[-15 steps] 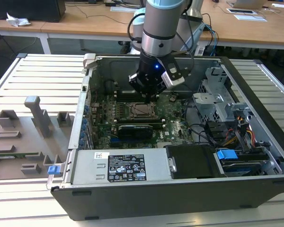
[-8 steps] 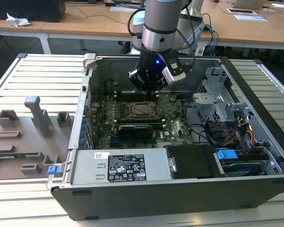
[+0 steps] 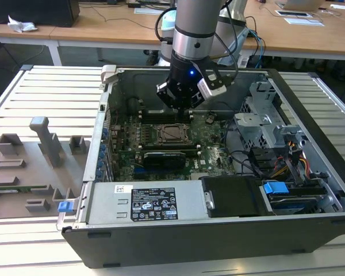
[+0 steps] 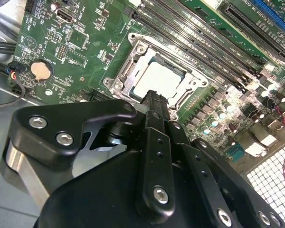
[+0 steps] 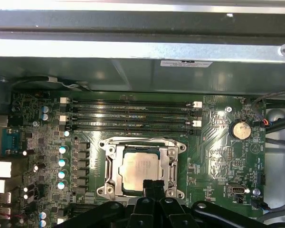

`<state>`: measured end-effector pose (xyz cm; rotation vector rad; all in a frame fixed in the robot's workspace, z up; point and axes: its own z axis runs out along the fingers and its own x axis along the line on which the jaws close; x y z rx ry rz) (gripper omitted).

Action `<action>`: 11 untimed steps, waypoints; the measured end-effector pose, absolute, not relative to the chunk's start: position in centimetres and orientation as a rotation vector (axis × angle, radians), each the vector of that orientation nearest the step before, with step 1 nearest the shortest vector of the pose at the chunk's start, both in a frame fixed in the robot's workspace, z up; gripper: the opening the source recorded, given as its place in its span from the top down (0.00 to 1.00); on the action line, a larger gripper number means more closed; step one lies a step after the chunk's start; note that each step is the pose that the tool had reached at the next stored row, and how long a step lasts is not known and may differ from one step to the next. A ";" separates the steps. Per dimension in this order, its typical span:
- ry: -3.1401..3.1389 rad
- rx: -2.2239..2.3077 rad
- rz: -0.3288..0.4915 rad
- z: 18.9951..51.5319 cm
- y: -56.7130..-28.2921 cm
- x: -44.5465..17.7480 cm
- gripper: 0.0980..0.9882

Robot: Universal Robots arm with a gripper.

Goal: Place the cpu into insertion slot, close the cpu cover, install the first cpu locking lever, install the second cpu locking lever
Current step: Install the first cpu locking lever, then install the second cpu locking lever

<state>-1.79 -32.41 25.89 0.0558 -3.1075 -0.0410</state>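
Hand (image 5: 152,186) hovers by the cpu (image 5: 141,170), its print unreadable.

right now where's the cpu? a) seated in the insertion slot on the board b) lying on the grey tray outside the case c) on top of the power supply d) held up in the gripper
a: in both wrist views the cpu lies flat inside the insertion slot, framed by the silver cpu cover, with the gripper just above its edge.

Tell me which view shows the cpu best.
The first wrist view: the cpu faces the camera squarely inside the cpu cover. The second wrist view shows it tilted, its near edge behind the claw. The exterior view shows it small.
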 end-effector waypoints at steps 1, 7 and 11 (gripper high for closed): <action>-3.107 0.056 -0.041 25.9 -32.4 -1.8 0.99; -3.107 0.056 -0.041 25.9 -32.4 -1.5 0.99; -3.102 0.056 -0.041 25.9 -32.4 0.7 0.99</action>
